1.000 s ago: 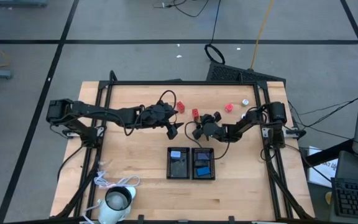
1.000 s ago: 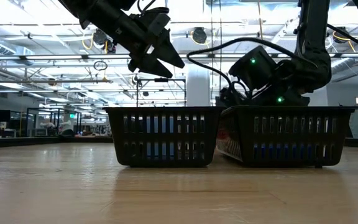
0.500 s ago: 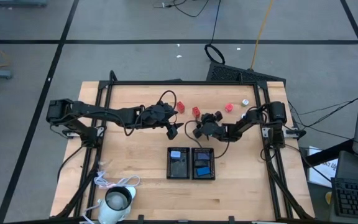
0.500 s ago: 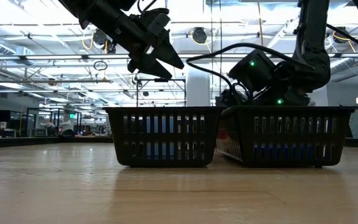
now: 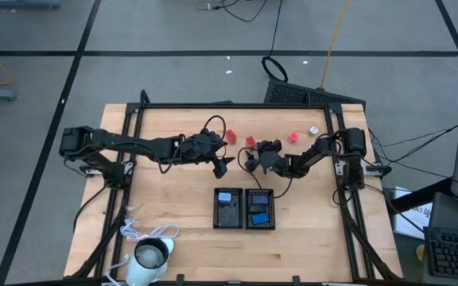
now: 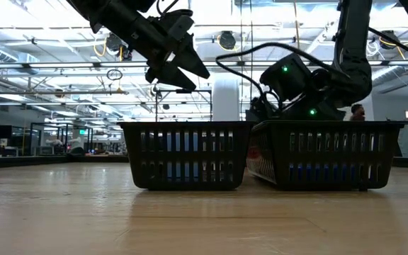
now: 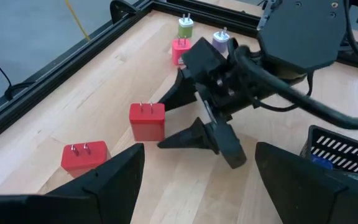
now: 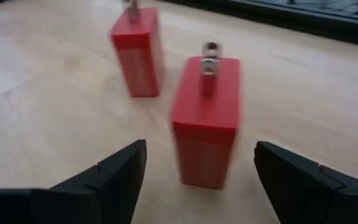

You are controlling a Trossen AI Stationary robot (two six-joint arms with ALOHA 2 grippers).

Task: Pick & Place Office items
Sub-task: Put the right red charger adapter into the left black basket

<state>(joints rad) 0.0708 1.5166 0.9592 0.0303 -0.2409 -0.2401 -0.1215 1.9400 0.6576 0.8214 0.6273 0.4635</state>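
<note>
The right gripper [image 5: 248,161] stands with its jaws spread wide and empty, low over the table [image 5: 173,230] just behind the two black trays [image 5: 245,209]. In its wrist view the two dark fingers [image 8: 107,171] frame a red plug block [image 8: 205,121] standing upright, prongs up, between them and a little ahead, touching neither. A second red block [image 8: 138,53] stands just beyond it, to one side. In the left wrist view the right gripper's fingertips point at the nearer red block [image 7: 147,121] from close by, with nothing between them.

The left gripper [image 5: 220,166] hovers near the right one, above the table behind the left tray, jaws open and holding nothing.

Farther toward the table's back edge lie another red block [image 5: 293,137] and a small green-and-white plug block [image 5: 313,129], well apart from both grippers. The trays hold blue pieces [image 5: 258,203]. A white cup-like thing [image 5: 149,258] with a cord sits at the table's front left corner.
</note>
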